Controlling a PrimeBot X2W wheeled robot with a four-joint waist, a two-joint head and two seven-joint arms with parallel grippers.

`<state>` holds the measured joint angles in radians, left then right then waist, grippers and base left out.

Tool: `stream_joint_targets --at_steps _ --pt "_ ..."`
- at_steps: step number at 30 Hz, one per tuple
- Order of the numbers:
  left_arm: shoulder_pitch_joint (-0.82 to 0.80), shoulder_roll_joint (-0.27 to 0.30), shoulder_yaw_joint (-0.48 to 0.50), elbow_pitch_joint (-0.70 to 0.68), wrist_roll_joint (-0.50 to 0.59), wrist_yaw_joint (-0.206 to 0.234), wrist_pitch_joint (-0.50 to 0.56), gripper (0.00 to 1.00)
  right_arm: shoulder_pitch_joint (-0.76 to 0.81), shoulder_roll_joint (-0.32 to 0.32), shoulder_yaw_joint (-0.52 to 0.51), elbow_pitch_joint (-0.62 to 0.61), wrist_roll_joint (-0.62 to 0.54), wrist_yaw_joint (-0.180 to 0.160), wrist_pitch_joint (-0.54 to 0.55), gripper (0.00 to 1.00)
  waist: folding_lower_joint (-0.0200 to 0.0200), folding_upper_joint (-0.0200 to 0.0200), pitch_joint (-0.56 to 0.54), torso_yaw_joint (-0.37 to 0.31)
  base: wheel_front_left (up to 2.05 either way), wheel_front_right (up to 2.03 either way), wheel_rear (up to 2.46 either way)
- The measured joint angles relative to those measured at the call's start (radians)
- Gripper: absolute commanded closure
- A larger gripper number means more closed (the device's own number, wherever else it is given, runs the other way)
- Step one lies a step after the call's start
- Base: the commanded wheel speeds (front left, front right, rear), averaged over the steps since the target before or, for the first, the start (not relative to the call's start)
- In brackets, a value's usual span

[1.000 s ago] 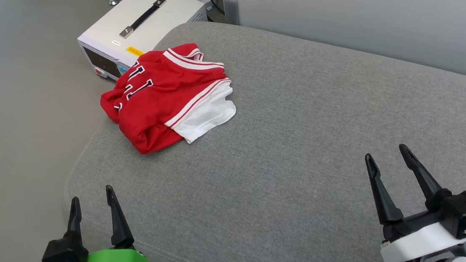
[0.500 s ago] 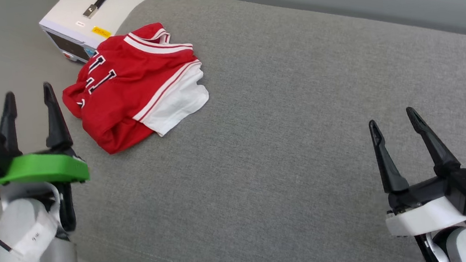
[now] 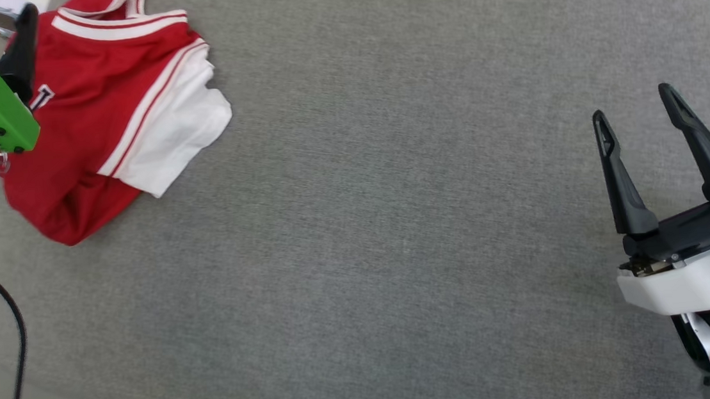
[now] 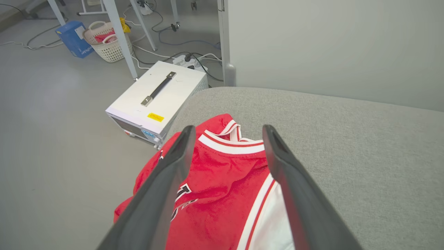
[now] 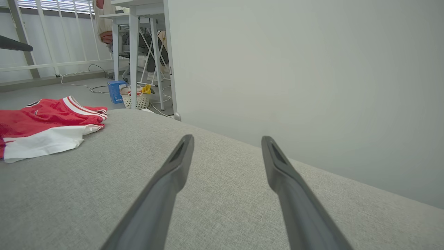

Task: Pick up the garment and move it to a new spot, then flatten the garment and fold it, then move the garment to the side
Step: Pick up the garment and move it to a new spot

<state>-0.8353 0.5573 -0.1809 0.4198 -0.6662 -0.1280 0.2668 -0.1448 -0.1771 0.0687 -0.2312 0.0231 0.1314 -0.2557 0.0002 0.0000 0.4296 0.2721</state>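
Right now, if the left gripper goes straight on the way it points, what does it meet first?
Most likely the red shirt, whose collar end is framed by the open left gripper in its wrist view. Depth is unclear; it could pass just above the cloth.

Grey fabric cushion [image 3: 395, 221]; pale wall [image 5: 295, 69]; grey floor [image 4: 52, 121]; white box [image 4: 158, 99]; wicker basket [image 4: 109, 47].

Fingers of the left claw [image 4: 228, 129] cover most of the black lettering on the garment [image 4: 225, 173], leaving it unreadable. Nearer the claw's base, the garment runs off the lower edge.
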Motion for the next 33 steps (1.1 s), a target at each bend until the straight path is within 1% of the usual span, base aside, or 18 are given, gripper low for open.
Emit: stream_joint_targets --at_steps 4,8,11,15,19,24,25,26,30,33 --pt "-0.032 0.067 -0.088 0.023 -0.113 0.0 0.209 0.0 -0.012 -0.006 -0.009 -0.005 0.001 0.0 0.0 0.0 0.0 0.0 0.043 -0.03 0.0 0.0 0.0" --pt "-0.046 0.134 -0.204 0.033 -0.137 0.0 0.371 0.0 -0.024 -0.009 -0.016 -0.011 0.006 0.0 0.0 0.0 -0.0001 0.0 0.082 -0.06 0.0 0.0 0.0" --pt "-0.062 0.148 -0.231 0.073 -0.158 0.0 0.415 0.0 -0.033 -0.012 -0.017 -0.015 0.007 0.0 0.0 0.0 -0.0001 0.0 0.112 -0.078 0.0 0.0 0.0" --pt "-0.073 0.15 -0.265 0.155 -0.18 0.0 0.459 0.0 -0.049 -0.013 -0.02 -0.018 0.009 0.0 0.0 0.0 -0.0001 0.0 0.15 -0.102 0.0 0.0 0.0" --pt "-0.089 0.148 -0.266 0.23 -0.207 -0.001 0.466 0.0 -0.054 -0.016 -0.023 -0.018 0.014 0.0 0.0 0.0 -0.0003 0.0002 0.182 -0.122 0.0 0.0 0.0" --pt "-0.114 0.165 -0.298 0.262 -0.216 -0.005 0.474 0.0 -0.06 -0.015 -0.025 -0.017 0.019 0.0 0.0 0.0 -0.0003 0.0002 0.199 -0.147 0.0 0.0 0.0" --pt "-0.115 0.17 -0.304 0.263 -0.229 -0.005 0.473 0.46 -0.06 -0.015 -0.026 -0.016 0.02 0.0 0.0 0.0 -0.0003 0.0002 0.198 -0.149 0.0 0.0 0.0" --pt "-0.115 0.173 -0.309 0.263 -0.238 -0.004 0.47 1.0 -0.06 -0.015 -0.028 -0.015 0.022 0.0 0.0 0.0 -0.0003 0.0002 0.196 -0.149 0.0 0.0 0.0" --pt "-0.114 0.175 -0.348 0.258 -0.25 0.0 0.418 1.0 -0.06 -0.011 -0.036 -0.008 0.026 0.0 0.0 0.0 -0.0003 0.0001 0.176 -0.147 0.0 0.0 0.0" --pt "-0.105 0.181 -0.377 0.237 -0.255 0.002 0.358 1.0 -0.057 0.0 -0.037 0.003 0.035 0.0 0.0 0.0 -0.0002 0.0001 0.15 -0.144 0.0 0.0 0.0"
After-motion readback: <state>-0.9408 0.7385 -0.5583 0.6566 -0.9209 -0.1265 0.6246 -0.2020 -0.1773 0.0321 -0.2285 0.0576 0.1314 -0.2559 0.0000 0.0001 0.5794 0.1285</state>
